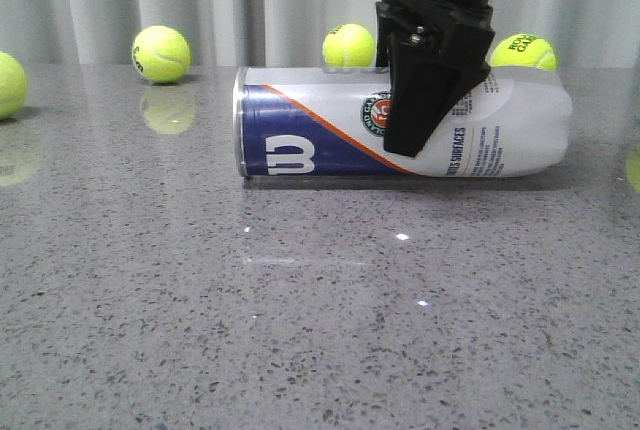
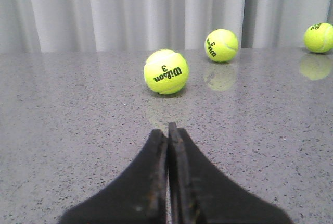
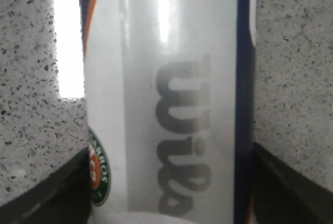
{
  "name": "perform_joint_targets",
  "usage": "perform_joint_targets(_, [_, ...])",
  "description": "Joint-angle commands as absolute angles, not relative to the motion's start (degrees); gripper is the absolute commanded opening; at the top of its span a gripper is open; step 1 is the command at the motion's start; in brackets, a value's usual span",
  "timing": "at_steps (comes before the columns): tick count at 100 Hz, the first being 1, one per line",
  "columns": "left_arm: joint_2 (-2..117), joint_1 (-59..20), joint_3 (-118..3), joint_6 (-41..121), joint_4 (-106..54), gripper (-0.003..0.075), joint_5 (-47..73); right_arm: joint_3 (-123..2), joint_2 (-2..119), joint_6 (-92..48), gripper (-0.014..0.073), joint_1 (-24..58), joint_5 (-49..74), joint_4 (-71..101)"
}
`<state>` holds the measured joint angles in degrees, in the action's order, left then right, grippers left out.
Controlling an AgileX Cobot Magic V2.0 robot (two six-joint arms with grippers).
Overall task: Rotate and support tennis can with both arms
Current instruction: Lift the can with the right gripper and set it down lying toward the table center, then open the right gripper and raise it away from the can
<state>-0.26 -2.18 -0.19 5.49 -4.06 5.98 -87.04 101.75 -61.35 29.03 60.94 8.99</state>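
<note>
While the tennis can (image 1: pixel 400 122) lies on its side across the grey speckled table (image 1: pixel 300 330) in the front view, the right gripper (image 1: pixel 425 100) comes down over it from above, its near black finger (image 1: pixel 432 85) lying across the can's white part, just beside the round green-red emblem (image 1: pixel 376 113). The can's metal-rimmed end points left, with the navy panel and white W logo (image 1: pixel 290 155) next to it, and the rounded white end points right. Four tennis balls sit on the table: one at the left edge (image 1: pixel 8 83), one behind and left of the can (image 1: pixel 160 53), one just behind the can's middle (image 1: pixel 349 46), and one behind its right end (image 1: pixel 523 52). None of them touches the can as far as this view shows. Grey curtains (image 1: pixel 150 0) hang at the back. The left arm is out of this view.

From the left wrist view, the left gripper (image 2: pixel 168 135) has its two black fingers pressed flat together with nothing between them, low over the table. Three tennis balls lie ahead of it: a near one printed "Wilson 3" (image 2: pixel 166 71), and two farther off (image 2: pixel 221 45) (image 2: pixel 318 37). The can does not appear here.

From the right wrist view, the can (image 3: pixel 166 99) fills the space between the right gripper's (image 3: pixel 169 193) two fingers (image 3: pixel 52 195), which are opening. Grey lettering on the can is blurred.
</note>
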Motion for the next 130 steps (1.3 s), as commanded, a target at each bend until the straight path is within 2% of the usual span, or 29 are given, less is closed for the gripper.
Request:
perform_joint_targets(1, [-2.5,-2.3,2.6,5.1,-4.2,-0.0021,2.1,-88.6,99.5,-61.9,0.0666,29.0,59.3,9.2])
perform_joint_targets(44, [-2.5,-2.3,2.6,5.1,-4.2,-0.0021,2.1,-88.6,99.1,-61.9,0.0649,29.0,58.9,8.4])
perform_joint_targets(69, [-2.5,-2.3,2.6,5.1,-4.2,-0.0021,2.1,-88.6,95.0,-61.8,0.0649,29.0,58.4,7.4])
perform_joint_targets(81, [-2.5,-2.3,2.6,5.1,-4.2,-0.0021,2.1,-88.6,92.9,-56.2,0.0638,29.0,57.8,7.4])
perform_joint_targets(87, [-2.5,-2.3,2.6,5.1,-4.2,-0.0021,2.1,-88.6,92.0,-50.7,0.0596,29.0,57.3,6.6])
perform_joint_targets(92, [-2.5,-2.3,2.6,5.1,-4.2,-0.0021,2.1,-88.6,91.5,-45.1,0.0526,29.0,57.3,5.3])
perform_joint_targets(94, [-2.5,-2.3,2.6,5.1,-4.2,-0.0021,2.1,-88.6,91.1,-41.6,0.046,29.0,57.3,4.3])
perform_joint_targets(99, [-2.5,-2.3,2.6,5.1,-4.2,-0.0021,2.1,-88.6,90.7,-36.5,0.0384,29.0,57.3,2.7])
perform_joint_targets(101, [-2.5,-2.3,2.6,5.1,-4.2,-0.0021,2.1,-88.6,90.5,-33.3,0.0304,29.0,57.3,1.5])
perform_joint_targets(102, [-2.5,-2.3,2.6,5.1,-4.2,-0.0021,2.1,-88.6,90.5,-32.5,0.0304,29.0,57.3,1.2])
perform_joint_targets(105, [-2.5,-2.3,2.6,5.1,-4.2,-0.0021,2.1,-88.6,90.2,-29.6,0.0228,29.0,57.3,0.0])
perform_joint_targets(106, [-2.5,-2.3,2.6,5.1,-4.2,-0.0021,2.1,-88.6,90.1,-28.9,0.0228,29.0,57.3,0.0])
perform_joint_targets(107, [-2.5,-2.3,2.6,5.1,-4.2,-0.0021,2.1,-88.6,90.0,-27.5,0.0186,29.0,57.4,-0.3])
perform_joint_targets(114, [-2.5,-2.3,2.6,5.1,-4.2,-0.0021,2.1,-88.6,89.6,-21.0,0.0065,29.0,57.5,-1.5])
perform_joint_targets(126, [-2.5,-2.3,2.6,5.1,-4.2,-0.0021,2.1,-88.6,88.9,-11.5,-0.0067,28.8,57.6,-1.6])
perform_joint_targets(130, [-2.5,-2.3,2.6,5.1,-4.2,-0.0021,2.1,-88.6,88.6,-8.8,-0.0062,28.8,57.6,-1.6])
